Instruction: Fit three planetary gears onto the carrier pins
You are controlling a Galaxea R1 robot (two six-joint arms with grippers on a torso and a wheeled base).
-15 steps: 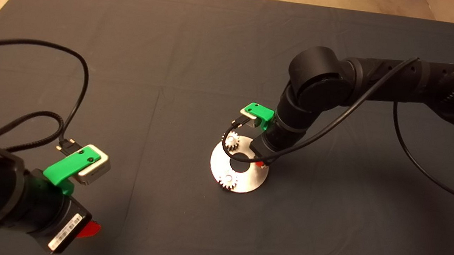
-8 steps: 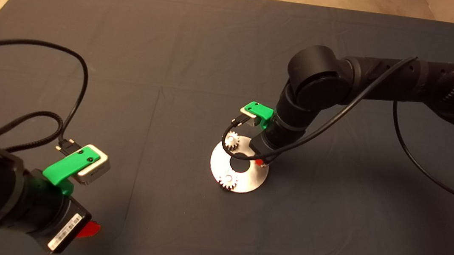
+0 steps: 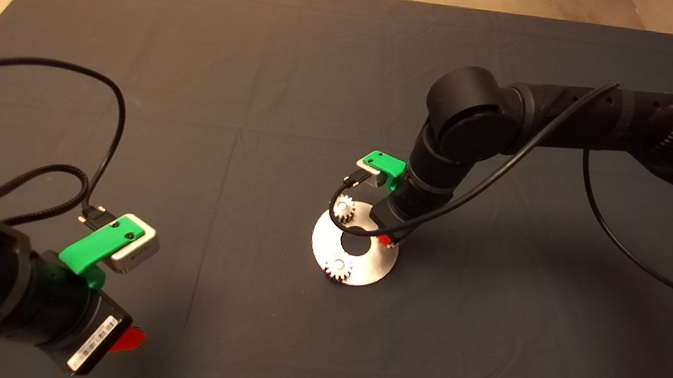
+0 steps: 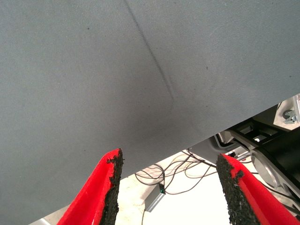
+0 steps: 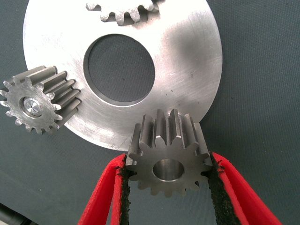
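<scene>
Pinching a third gear (image 5: 167, 157), the right tool (image 5: 167, 180) hides it overhead; left tool (image 4: 168, 187) partly open.

The right arm reaches in from the right side, bends at its big black elbow joint and points steeply down toward the middle of the worktop. The right end effector (image 5: 166, 171) has its two red fingers (image 5: 115, 194) pressed with the black pads against both sides of one planetary gear (image 5: 168, 154), so it grips this gear firmly. The left arm lies low at the lower left corner. The left end effector (image 4: 166, 187) hangs there with its fingers (image 4: 105, 190) partly open and nothing between them.
</scene>
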